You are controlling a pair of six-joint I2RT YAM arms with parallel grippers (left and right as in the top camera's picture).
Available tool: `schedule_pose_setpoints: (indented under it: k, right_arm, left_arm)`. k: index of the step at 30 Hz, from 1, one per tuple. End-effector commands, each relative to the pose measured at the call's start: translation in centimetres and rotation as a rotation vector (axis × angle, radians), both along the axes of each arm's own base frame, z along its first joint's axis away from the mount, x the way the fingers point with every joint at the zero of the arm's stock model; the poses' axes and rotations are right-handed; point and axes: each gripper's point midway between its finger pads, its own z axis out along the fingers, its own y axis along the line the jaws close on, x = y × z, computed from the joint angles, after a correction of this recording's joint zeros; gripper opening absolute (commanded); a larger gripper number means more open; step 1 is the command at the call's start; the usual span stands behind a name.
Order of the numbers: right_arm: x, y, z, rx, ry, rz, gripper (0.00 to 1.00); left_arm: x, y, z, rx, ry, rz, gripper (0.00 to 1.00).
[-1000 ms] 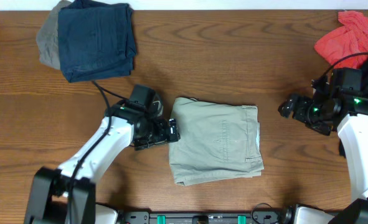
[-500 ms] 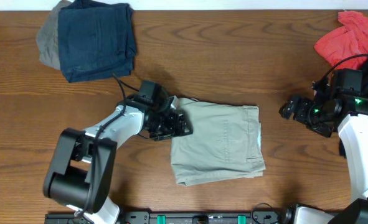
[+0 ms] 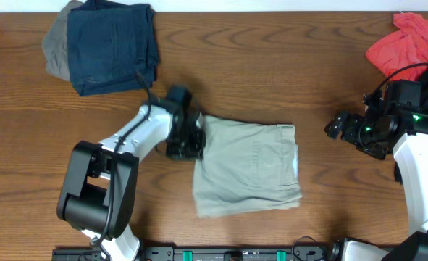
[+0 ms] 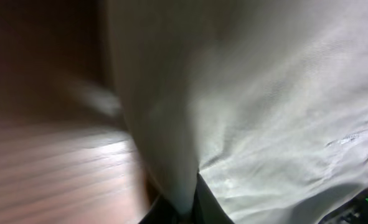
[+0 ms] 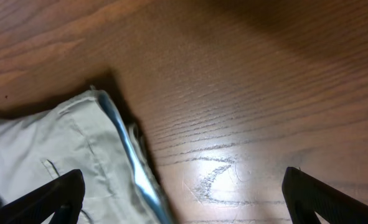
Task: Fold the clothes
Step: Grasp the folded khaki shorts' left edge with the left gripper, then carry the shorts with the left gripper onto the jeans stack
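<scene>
Shorts (image 3: 250,170) lie folded at the near centre of the tabletop (image 3: 271,72). Left claw (image 3: 188,138) is at their left edge, apparently pinched on the cloth; right claw (image 3: 337,127) is spread open, well apart to the right. Risk: a one-sided pull catching only the top layer would peel the fold open or skew the bundle toward the navy garment (image 3: 112,47), far left.

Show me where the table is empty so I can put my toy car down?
Best spot: the wide bare table between the navy garment and the red shirt, above the shorts. There is also a bare strip between the shorts and the right gripper. It is crowded at the shorts' left edge, where the left gripper sits.
</scene>
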Motion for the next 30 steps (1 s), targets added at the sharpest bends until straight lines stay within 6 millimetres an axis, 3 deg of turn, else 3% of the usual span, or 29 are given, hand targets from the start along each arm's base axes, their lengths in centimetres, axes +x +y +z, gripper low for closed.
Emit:
schedule_pose_setpoints:
  k: [1, 7, 18, 30]
  right_arm:
    - [0.2, -0.2, 0.5, 0.001, -0.018, -0.009, 0.99]
    - [0.2, -0.2, 0.5, 0.001, -0.018, -0.009, 0.99]
    - [0.2, -0.2, 0.5, 0.001, -0.019, -0.009, 0.99]
    - [0.2, -0.1, 0.5, 0.001, -0.019, -0.008, 0.99]
  left_arm:
    - [5.8, 2.5, 3.3, 0.164, -0.215, -0.066, 0.06]
    - [13.7, 4.9, 9.7, 0.224, -0.500, -0.059, 0.06]
    - [23.7, 10.3, 14.0, 0.270, -0.874, 0.093, 0.06]
    - [30.0, 16.1, 18.7, 0.352, -1.174, 0.287, 0.06]
